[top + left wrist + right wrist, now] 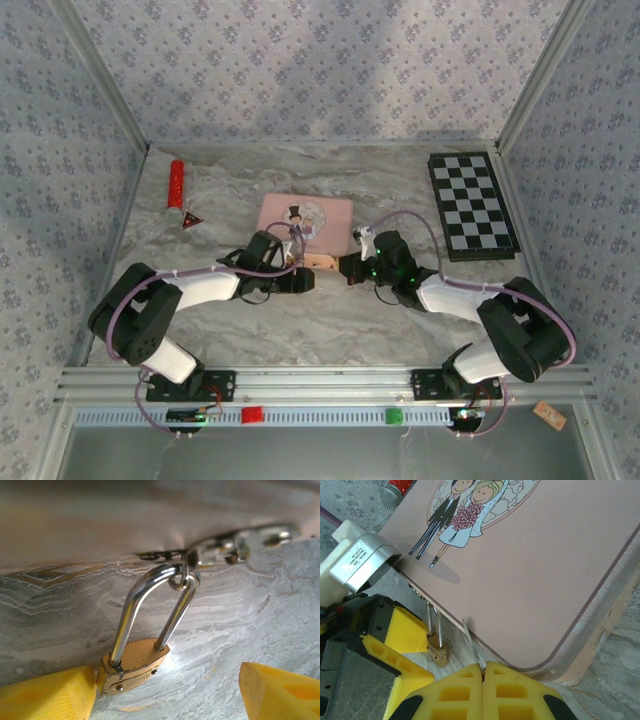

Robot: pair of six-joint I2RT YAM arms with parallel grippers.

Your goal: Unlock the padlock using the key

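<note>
Padlock (132, 667) between parted fingers (50, 695) of left end effector (167, 692); key (470, 641) in closed right end effector (483, 672).

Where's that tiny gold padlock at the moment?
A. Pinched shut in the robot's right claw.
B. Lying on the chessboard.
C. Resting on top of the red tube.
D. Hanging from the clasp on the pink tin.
D: the padlock hangs by its shackle from the clasp at the edge of the pink tin, between the open fingers of the left gripper.
</note>
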